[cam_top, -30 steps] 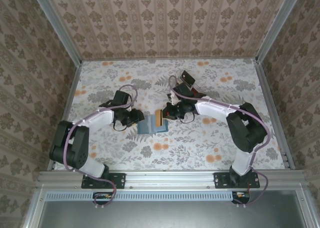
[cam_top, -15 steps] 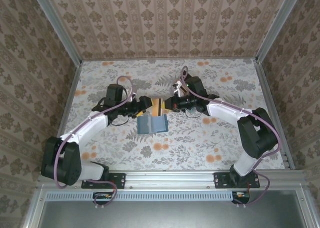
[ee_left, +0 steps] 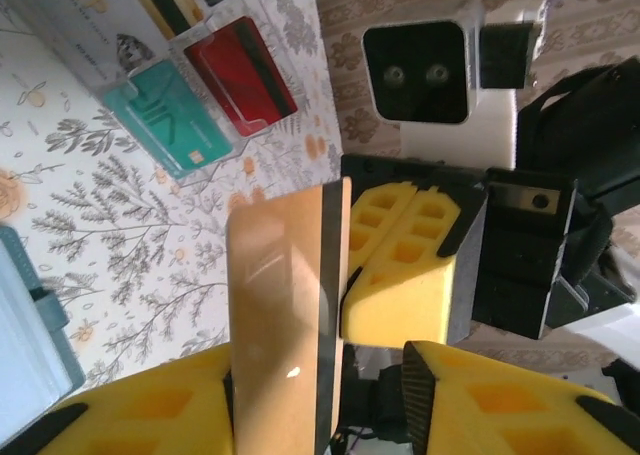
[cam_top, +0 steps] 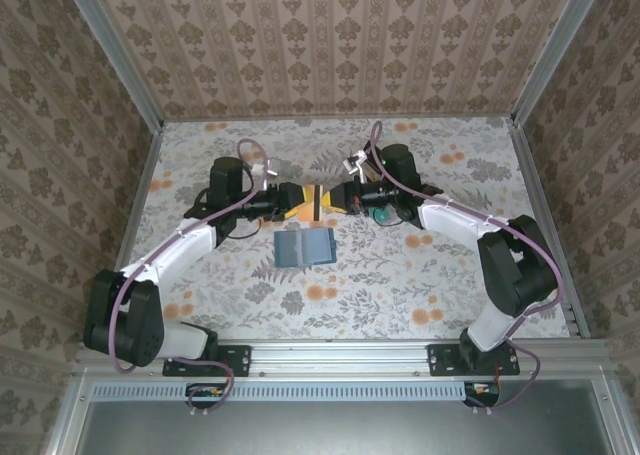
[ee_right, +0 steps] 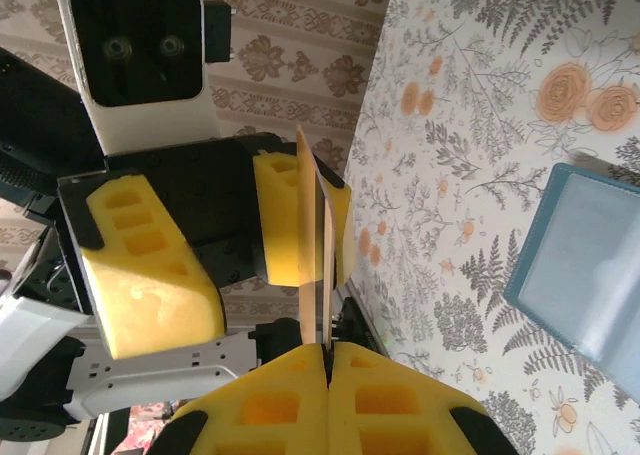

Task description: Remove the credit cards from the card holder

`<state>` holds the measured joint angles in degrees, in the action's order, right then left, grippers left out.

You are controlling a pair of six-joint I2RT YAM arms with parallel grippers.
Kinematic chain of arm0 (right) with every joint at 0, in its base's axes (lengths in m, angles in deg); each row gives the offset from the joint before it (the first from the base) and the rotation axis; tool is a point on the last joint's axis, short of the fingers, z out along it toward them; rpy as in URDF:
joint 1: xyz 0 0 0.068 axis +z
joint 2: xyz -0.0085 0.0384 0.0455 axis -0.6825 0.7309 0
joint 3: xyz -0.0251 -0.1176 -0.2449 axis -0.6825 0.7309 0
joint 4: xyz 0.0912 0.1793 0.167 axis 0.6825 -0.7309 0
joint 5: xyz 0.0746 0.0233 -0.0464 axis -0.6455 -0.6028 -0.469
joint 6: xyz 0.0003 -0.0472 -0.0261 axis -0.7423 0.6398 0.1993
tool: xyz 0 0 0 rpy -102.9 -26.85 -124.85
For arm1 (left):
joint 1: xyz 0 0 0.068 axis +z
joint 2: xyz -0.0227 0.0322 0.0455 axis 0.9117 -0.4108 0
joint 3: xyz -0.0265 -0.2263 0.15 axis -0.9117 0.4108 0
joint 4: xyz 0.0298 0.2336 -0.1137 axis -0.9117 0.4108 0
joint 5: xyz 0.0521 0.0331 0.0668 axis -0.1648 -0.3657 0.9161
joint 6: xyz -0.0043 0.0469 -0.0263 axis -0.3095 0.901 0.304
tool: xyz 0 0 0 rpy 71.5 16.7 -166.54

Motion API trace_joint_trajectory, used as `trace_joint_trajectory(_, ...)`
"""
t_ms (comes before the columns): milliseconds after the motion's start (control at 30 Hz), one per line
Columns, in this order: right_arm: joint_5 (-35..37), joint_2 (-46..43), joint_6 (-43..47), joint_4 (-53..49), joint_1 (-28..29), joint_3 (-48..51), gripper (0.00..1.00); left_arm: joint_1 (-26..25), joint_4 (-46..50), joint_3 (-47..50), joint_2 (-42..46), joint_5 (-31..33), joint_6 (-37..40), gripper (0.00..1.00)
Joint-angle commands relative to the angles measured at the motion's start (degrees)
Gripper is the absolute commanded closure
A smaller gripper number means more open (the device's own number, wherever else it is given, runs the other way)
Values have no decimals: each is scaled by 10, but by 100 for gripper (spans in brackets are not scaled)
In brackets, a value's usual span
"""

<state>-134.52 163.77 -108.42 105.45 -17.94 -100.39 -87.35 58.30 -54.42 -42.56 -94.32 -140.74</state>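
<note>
Card holder open flat, teal rim, pale inside, R gripper pinching orange card, L gripper parted round it

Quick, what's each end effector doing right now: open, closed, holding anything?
Left end effector: open, fingers straddling the card, not clamped.
Right end effector: closed on the card's edge.

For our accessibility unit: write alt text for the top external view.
Above the middle of a floral table, the right gripper is shut on an orange card, and the left gripper is open around its other end. The teal card holder lies open nearer the arm bases.
</note>
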Motion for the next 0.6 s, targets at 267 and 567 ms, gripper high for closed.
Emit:
trace_joint_trajectory(267, 67, -59, -80, 41, 11, 12, 57, -3, -100, 15, 27, 40, -89, 93)
trace_joint_trajectory(567, 154, -61, -187, 89, 62, 30, 56, -27, -159, 39, 44, 134, -174, 93)
